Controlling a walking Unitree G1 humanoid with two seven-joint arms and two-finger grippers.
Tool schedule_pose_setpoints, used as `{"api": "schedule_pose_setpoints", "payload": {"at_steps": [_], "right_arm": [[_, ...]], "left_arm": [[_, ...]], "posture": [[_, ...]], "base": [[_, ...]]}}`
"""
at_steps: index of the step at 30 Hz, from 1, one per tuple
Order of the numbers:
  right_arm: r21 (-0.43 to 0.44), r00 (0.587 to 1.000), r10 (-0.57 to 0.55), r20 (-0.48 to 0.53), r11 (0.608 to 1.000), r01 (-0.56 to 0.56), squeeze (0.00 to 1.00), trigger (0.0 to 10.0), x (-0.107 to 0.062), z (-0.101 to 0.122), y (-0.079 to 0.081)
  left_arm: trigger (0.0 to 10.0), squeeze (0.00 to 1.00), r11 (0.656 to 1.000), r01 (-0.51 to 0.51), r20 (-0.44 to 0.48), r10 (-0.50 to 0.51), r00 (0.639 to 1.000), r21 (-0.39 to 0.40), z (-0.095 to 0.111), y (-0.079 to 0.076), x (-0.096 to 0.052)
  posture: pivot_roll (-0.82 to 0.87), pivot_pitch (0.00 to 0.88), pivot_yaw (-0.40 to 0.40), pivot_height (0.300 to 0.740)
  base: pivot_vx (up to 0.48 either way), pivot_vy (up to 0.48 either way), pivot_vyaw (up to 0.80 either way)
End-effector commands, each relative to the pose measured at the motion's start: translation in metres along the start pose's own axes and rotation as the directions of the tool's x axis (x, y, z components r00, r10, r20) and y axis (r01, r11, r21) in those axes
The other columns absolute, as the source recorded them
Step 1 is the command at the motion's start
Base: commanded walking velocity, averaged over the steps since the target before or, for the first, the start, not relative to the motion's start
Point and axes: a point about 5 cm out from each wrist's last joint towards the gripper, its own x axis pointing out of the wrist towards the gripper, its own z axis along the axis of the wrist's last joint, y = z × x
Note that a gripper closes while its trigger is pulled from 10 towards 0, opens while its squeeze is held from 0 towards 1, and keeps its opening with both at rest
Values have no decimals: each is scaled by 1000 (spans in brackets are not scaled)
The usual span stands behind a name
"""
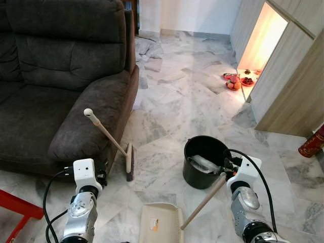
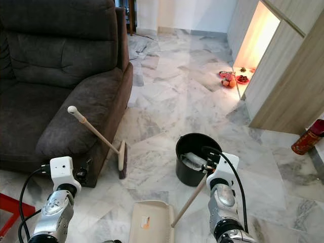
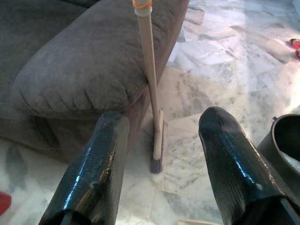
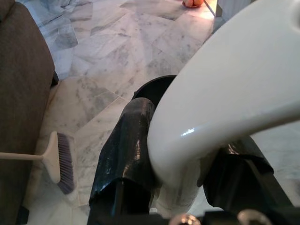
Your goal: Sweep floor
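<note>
One broom (image 1: pixel 109 139), one dustpan (image 1: pixel 161 223), one black bucket (image 1: pixel 205 162). Broom leans its handle on the sofa (image 1: pixel 61 76) arm, bristle head on the marble floor (image 1: pixel 187 101) beside the sofa base. Left gripper (image 3: pixel 161 154) fingers spread wide, nothing between them; broom stands just ahead, apart from both fingers. Right gripper (image 4: pixel 180 164) clamps the dustpan's handle; pan lies flat between the arms, bucket just beyond it. Broom head sits left of bucket, well apart.
</note>
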Motion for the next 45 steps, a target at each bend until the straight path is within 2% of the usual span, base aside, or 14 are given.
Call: {"api": "schedule_pose_setpoints", "payload": {"at_steps": [1, 12, 13, 14, 17, 21, 25, 26, 27, 28, 31, 34, 38, 45], "right_arm": [[9, 1000, -7, -13, 1000, 7, 0, 10000, -1, -2, -1], [11, 1000, -10, -13, 1000, 10, 0, 10000, -1, -2, -1], [11, 1000, -10, -14, 1000, 10, 0, 10000, -1, -2, -1], [10, 1000, -10, -14, 1000, 10, 0, 10000, 0, -2, -1], [11, 1000, -10, -14, 1000, 10, 0, 10000, 0, -2, 0], [10, 1000, -9, -9, 1000, 9, 0, 10000, 0, -1, 0], [9, 1000, -10, -9, 1000, 10, 0, 10000, 0, 0, -1], [5, 1000, -8, -12, 1000, 8, 0, 10000, 0, -1, -1], [5, 1000, -8, -12, 1000, 8, 0, 10000, 0, -1, -1], [4, 1000, -7, -15, 1000, 7, 0, 10000, 0, -1, -1], [6, 1000, -7, -16, 1000, 7, 0, 10000, 0, -1, 0], [10, 1000, -8, -13, 1000, 8, 0, 10000, 1, 0, 1], [0, 1000, -4, -20, 1000, 4, 0, 10000, 1, -1, 0], [-4, 1000, -5, -20, 1000, 5, 0, 10000, 1, -1, -2]], "left_arm": [[10000, 0, 1000, 1, 11, -1, 1000, -10, 2, 0, 0], [10000, 0, 997, 71, 4, -71, 997, -9, 2, -7, -1], [10000, 0, 997, 74, -20, -75, 997, -22, -1, -8, -1], [10000, 0, 994, 94, -116, -100, 988, -57, -15, -11, -3], [10000, 0, 993, 99, -159, -107, 981, -61, -25, -11, -7], [10000, 0, 1000, 1, -244, -7, 970, -26, -42, 12, -17], [10000, 0, 986, -150, -323, 118, 939, -75, -50, 40, -21], [10000, 0, 985, -165, -356, 138, 924, -45, -54, 51, -26], [10000, 0, 985, -165, -356, 138, 924, -45, -54, 51, -26], [10000, 0, 990, -143, -401, 135, 906, 12, -65, 58, -35], [10000, 0, 989, -138, -503, 150, 851, 62, -92, 65, -61], [10000, 0, 987, -144, -552, 157, 819, 68, -106, 66, -75], [10000, 0, 978, -178, -643, 204, 738, 106, -131, 74, -109], [10000, 0, 968, -208, -701, 246, 669, 140, -144, 85, -135]], "posture": [[79, 30, -75, 740], [82, 25, -72, 740], [82, 25, -72, 740], [83, 25, -72, 740], [82, 22, -71, 740], [76, 19, -70, 740], [76, 22, -75, 740], [88, 21, -77, 740], [88, 21, -77, 740], [92, 23, -77, 740], [84, 20, -75, 740], [83, 22, -79, 740], [86, 24, -84, 740], [84, 24, -89, 740]], "base": [[262, 0, 0], [289, 0, 0], [292, 0, 0], [270, 0, 0], [262, 0, 0], [279, 0, 0], [289, 0, 0], [292, 0, 0], [292, 0, 0], [292, 0, 0], [290, 0, 0], [285, 0, 0], [288, 0, 0], [276, 0, 0]]}}
